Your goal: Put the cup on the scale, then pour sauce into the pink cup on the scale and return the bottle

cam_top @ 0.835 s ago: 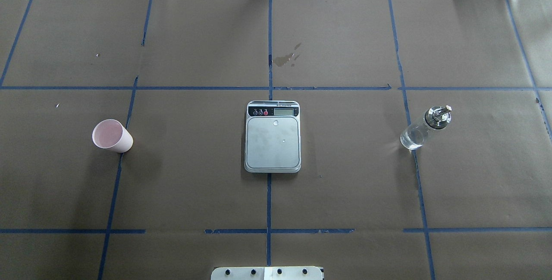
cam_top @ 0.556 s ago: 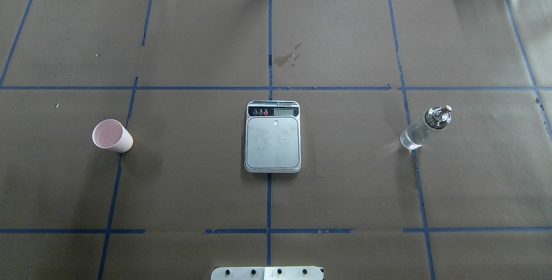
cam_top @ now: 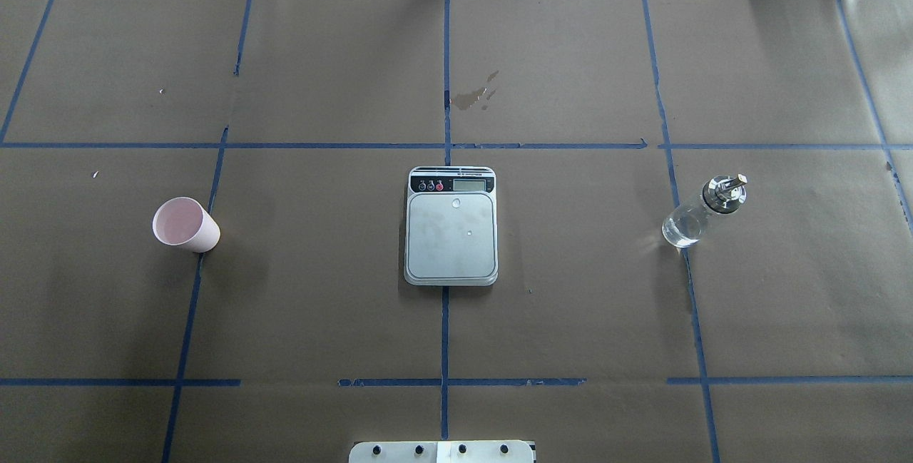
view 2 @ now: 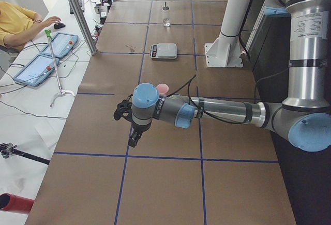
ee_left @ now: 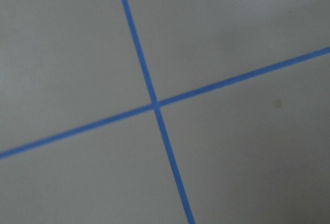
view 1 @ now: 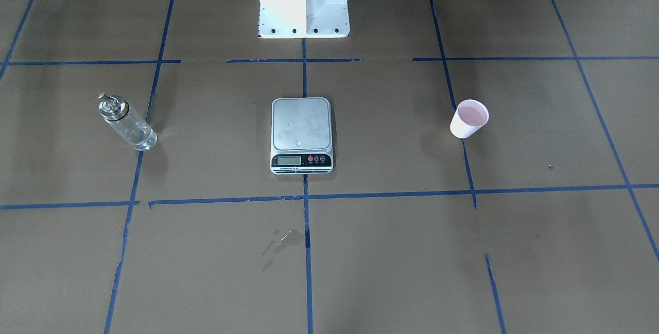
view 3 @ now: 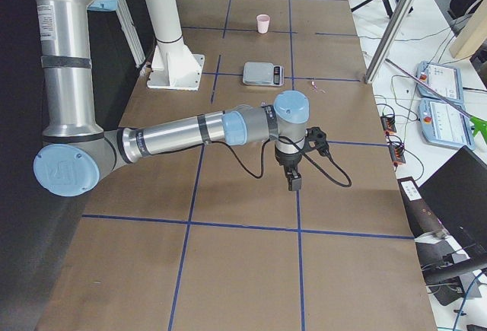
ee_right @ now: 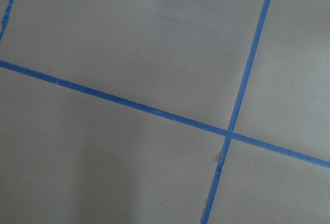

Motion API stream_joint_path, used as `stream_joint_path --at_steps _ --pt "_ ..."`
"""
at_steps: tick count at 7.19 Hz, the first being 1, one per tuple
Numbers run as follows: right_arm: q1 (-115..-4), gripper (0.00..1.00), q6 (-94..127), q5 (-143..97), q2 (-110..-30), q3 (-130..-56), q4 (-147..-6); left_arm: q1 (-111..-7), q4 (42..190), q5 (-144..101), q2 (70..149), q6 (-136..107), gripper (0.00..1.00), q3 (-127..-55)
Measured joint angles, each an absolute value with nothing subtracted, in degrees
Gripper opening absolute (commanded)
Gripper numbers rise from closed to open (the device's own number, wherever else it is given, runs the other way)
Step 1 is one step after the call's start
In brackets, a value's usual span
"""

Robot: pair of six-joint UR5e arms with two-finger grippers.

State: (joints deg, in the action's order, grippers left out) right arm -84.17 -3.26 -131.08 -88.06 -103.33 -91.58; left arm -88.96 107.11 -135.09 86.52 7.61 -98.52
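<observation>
Cup [view 2: 162,88] upright beyond outstretched left arm [view 2: 222,110], left gripper [view 2: 133,138] downward

You see cup [cam_top: 185,225] upright on robot's left, pink inside, well apart from scale [cam_top: 451,235]. Scale lies flat at centre, silver platform, display strip away from robot. Bottle [cam_top: 702,212] upright on right, silver cap on, clear sauce [cam_top: 681,229] barely visible.

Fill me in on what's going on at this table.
Nothing is being handled yet. The cup stands on the table on the robot's left, the bottle on its right, and the scale between them carries no cup. The left hand and the right hand hang over bare paper farther out toward the table's ends; whether they are open cannot be told.
</observation>
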Motion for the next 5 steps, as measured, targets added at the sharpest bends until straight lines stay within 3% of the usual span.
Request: stream_joint_path --at_steps 2,5 --pt "-84.18 1.0 -0.38 -131.27 -86.7 -103.12 -91.64 -88.9 122.25 -135.27 89.71 6.9 1.0 -95.79" --pt "-84.18 1.0 1.06 -133.17 -86.3 -101.85 -89.78 -88.07 133.14 -135.88 90.38 0.88 1.0 -94.6"
